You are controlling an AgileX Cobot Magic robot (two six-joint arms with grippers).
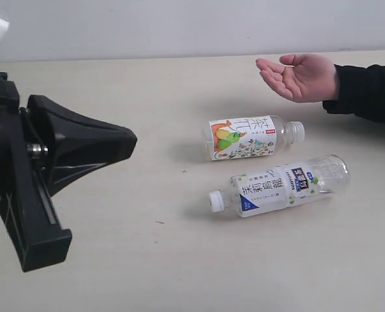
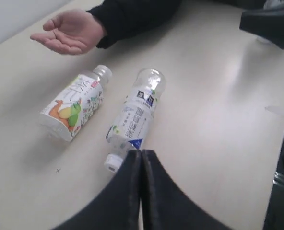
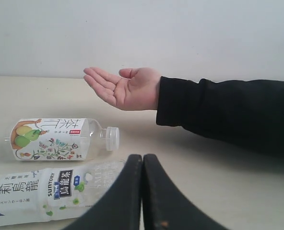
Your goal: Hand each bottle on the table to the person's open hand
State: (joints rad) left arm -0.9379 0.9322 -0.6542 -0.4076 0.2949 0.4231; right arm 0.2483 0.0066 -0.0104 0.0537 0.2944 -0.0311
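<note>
Two bottles lie on their sides on the table (image 1: 147, 266). The pear-picture bottle (image 1: 244, 137) (image 2: 75, 107) (image 3: 55, 139) is the farther one, its white cap towards the right. The blue-label bottle (image 1: 280, 185) (image 2: 135, 117) (image 3: 41, 189) lies nearer, its white cap towards the left. The person's open hand (image 1: 298, 76) (image 2: 67, 32) (image 3: 123, 88) is held palm up beyond the bottles, empty. My left gripper (image 1: 131, 138) (image 2: 142, 152) is shut and empty, left of the bottles. My right gripper (image 3: 142, 156) is shut and empty above the table, well to the right of the bottles. The pink and green bottles are out of view.
The person's black sleeve (image 1: 368, 91) lies across the table's far right. A pale wall (image 1: 179, 26) stands behind the table. A black arm part (image 2: 271, 24) shows at the far side in the left wrist view.
</note>
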